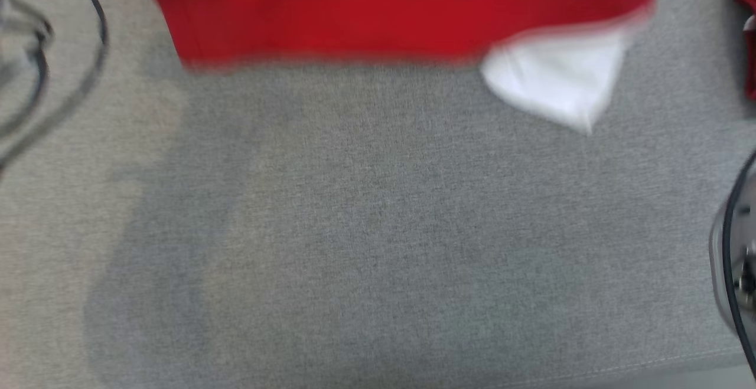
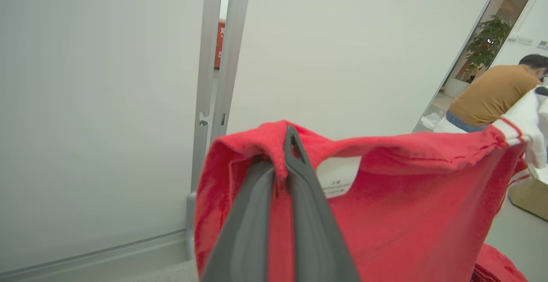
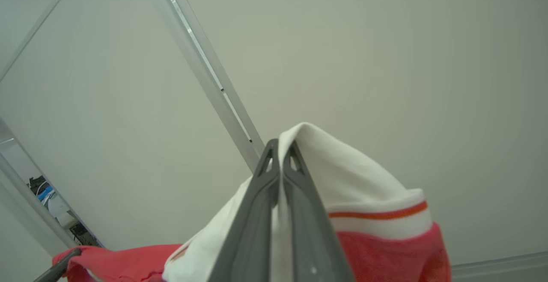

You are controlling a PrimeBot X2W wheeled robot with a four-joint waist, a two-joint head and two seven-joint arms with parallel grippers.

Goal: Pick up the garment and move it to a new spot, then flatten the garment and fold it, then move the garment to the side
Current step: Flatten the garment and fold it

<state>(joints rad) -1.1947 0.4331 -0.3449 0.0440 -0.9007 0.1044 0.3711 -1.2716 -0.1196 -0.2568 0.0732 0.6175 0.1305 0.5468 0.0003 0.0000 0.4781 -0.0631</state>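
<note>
- Left tool (image 2: 280,153): jaws shut tight on a bunched fold of the red sweatshirt (image 2: 406,213) at its hem edge, just beside the white label (image 2: 338,177).
- Right tool (image 3: 282,145): jaws shut tight on the white sleeve (image 3: 364,192), just above its orange-striped band.
- Location: the sweatshirt is lifted and slung between the two tools. In the head view its red body (image 1: 384,11) and sleeve tip (image 1: 555,88) hang over the grey upholstered surface (image 1: 378,229). Blur prevents confirming whether the lower edge touches.
- Governing relation: the cloth falls away below both tools. The held top edge runs straight from one tool across to the other, and that is the long axis.
- Assessment: neither arm is nearer, since both carry the load. Setting it down appears to need an even descent, lower edge first, with the top edge kept taut.
</note>
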